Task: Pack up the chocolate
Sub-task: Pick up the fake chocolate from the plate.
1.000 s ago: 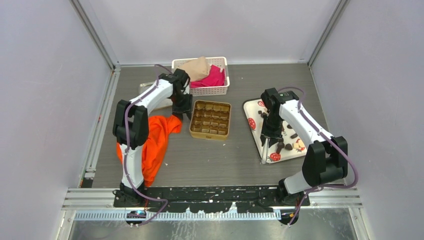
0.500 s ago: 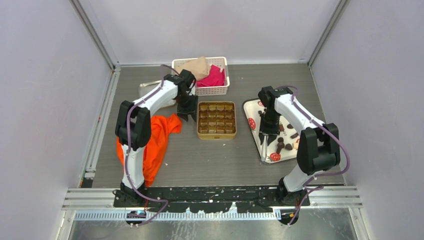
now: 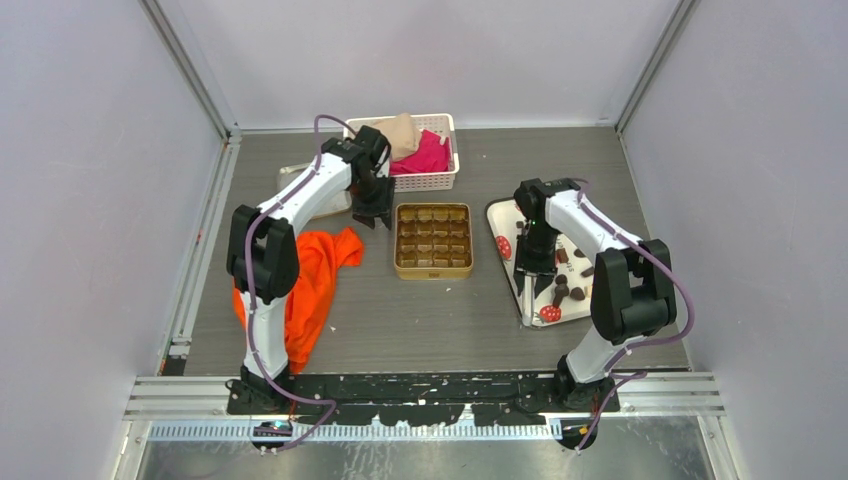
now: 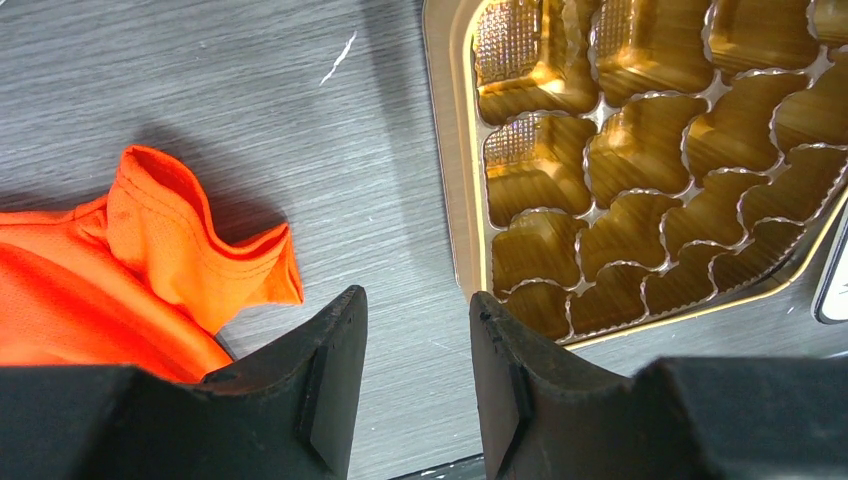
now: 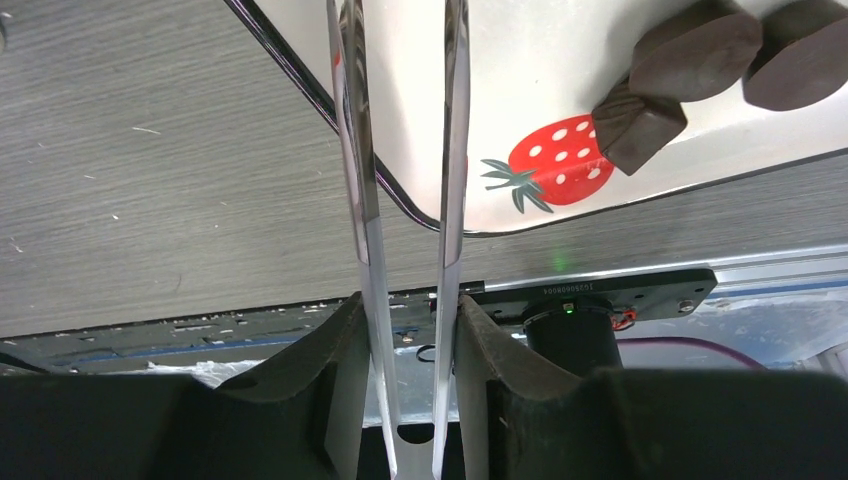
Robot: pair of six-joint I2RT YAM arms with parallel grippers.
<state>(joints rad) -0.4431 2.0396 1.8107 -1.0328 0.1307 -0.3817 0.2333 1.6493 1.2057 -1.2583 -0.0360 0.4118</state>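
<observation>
Only the top view takes in the whole table: the gold tin (image 3: 433,240) in the middle, the white tray (image 3: 503,225) just to its right, an orange cloth (image 3: 310,280) to its left, and a white basket (image 3: 420,183) of beige and pink cloth behind it. The chocolate (image 3: 560,292) lies scattered on the tray as small dark pieces, some roundish and some longer.

The right wrist view brings three of them close: dark pieces (image 5: 695,50) bunched by a strawberry print near the tray (image 5: 560,80) corner, the rest cut off by the frame. It also shows what the top view barely hints at. The right gripper (image 5: 405,320) is clamped on metal tongs (image 5: 357,150), whose two blades stand slightly apart with nothing between them and reach over the tray's edge. From above, the tongs (image 3: 527,295) are a thin pale line below the right gripper (image 3: 533,265).

The left wrist view shows the left gripper (image 4: 415,320) with its jaws spread, bare table between them, the tin's rim (image 4: 455,200) just right and the orange cloth (image 4: 120,270) to the left. Its moulded gold cups show here; from above they read only as brown squares. In the top view the left gripper (image 3: 372,218) is near the tin's far left corner, and the arm covers most of a shiny flat thing (image 3: 290,178) that I cannot make out.
</observation>
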